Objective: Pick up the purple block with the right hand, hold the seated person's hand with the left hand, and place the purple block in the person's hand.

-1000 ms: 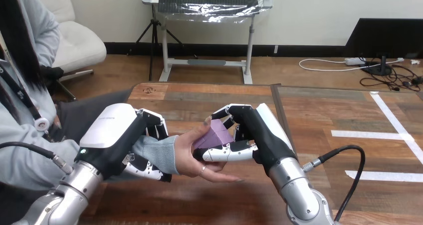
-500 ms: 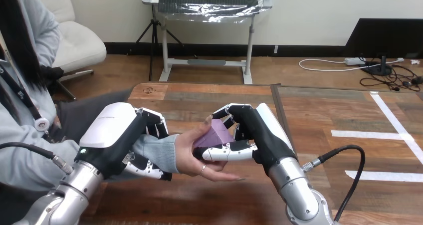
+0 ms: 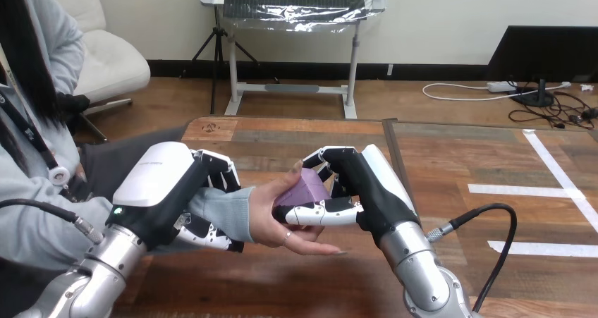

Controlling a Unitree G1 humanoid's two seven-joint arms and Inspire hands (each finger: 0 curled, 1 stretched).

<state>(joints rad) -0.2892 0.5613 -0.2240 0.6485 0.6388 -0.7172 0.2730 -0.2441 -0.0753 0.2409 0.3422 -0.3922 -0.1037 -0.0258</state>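
Note:
The purple block [image 3: 304, 189] sits between the thumb and fingers of my right hand [image 3: 367, 191], which is shut on it. It rests in the person's hand [image 3: 278, 219], held palm up just above the table, their thumb rising along the block's left side. My left hand [image 3: 166, 194] is shut on the person's wrist: its fingers curl over the grey sleeve [image 3: 220, 212] and its thumb shows beneath it. The block's underside is hidden by my thumb and the person's palm.
The wooden table [image 3: 296, 138] stretches ahead, its far edge beyond my hands. The person sits at the left side. A black cable [image 3: 493, 223] loops beside my right forearm.
My right hand and the block have stayed in place at the person's palm. My left hand has crept slightly up and right along the wrist.

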